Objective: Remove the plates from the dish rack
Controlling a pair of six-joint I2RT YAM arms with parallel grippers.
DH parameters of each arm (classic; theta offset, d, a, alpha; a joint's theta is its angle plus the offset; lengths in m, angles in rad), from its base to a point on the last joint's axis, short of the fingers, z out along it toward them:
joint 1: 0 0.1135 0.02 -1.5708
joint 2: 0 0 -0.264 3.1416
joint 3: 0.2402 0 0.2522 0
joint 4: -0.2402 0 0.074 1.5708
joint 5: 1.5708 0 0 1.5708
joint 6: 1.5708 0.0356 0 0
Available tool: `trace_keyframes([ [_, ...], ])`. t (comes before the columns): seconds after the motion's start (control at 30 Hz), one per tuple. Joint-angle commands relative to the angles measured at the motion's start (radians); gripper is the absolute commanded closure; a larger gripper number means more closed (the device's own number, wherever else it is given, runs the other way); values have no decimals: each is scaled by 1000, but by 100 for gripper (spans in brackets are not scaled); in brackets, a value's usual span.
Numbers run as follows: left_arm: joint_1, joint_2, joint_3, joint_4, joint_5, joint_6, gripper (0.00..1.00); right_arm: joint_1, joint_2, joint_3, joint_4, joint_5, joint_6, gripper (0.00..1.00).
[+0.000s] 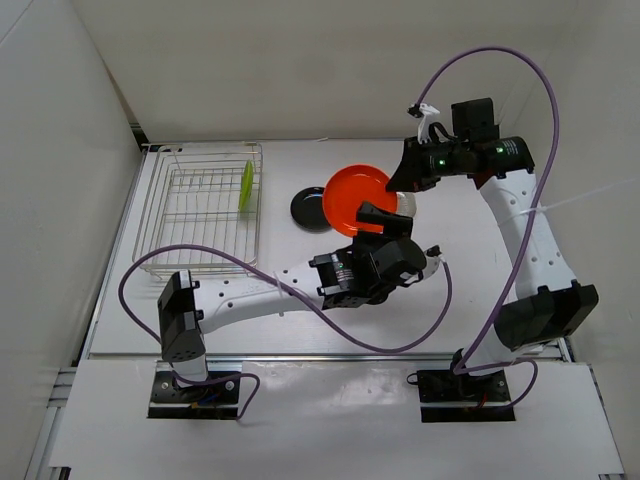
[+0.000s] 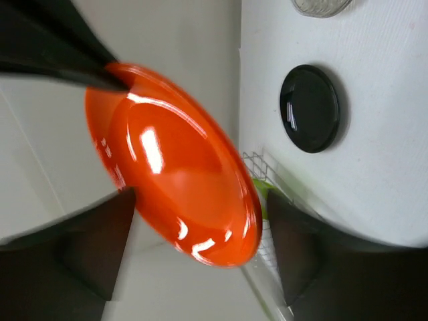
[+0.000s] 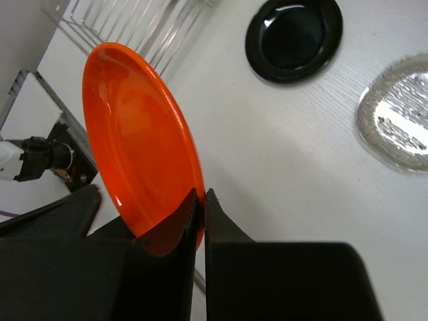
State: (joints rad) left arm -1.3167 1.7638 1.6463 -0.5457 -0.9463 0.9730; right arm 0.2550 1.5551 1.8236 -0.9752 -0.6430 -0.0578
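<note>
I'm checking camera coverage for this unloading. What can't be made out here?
Clear plate: cut off by the frame edge in both wrist views; from above, mostly under the orange plate and right hand.
Left hand: whether its fingers touch the orange plate; they are blurred in the left wrist view.
Dish rack: mostly behind the orange plate in the left wrist view.

No legible text, labels, brands or numbers on any surface in view.
</note>
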Motion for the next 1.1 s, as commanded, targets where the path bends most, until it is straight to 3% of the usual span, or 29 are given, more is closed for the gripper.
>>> trace_keyframes([
  [0.0,1,-17,73,-35,0,-46,4,-37,12,-14,33,83,124,100],
  [0.03,1,-17,90,-69,23,-86,0,-49,51,14,53,103,148,100],
  [0.17,36,-39,144,-259,93,-201,0,-111,144,45,173,192,278,100],
  [0.33,246,-79,239,-480,286,-341,0,-123,325,147,224,272,297,100],
  [0.47,476,-113,291,-500,415,-428,0,-111,485,243,236,266,331,100],
  [0.5,581,-122,300,-500,478,-451,0,-97,503,243,245,266,331,100],
  [0.7,955,-132,310,-525,786,-661,0,-19,612,253,346,333,375,100],
  [0.83,1106,-122,310,-545,1031,-750,0,24,677,273,366,364,401,100],
  [1.07,1208,-144,257,-522,1186,-803,0,99,741,295,375,502,461,100],
])
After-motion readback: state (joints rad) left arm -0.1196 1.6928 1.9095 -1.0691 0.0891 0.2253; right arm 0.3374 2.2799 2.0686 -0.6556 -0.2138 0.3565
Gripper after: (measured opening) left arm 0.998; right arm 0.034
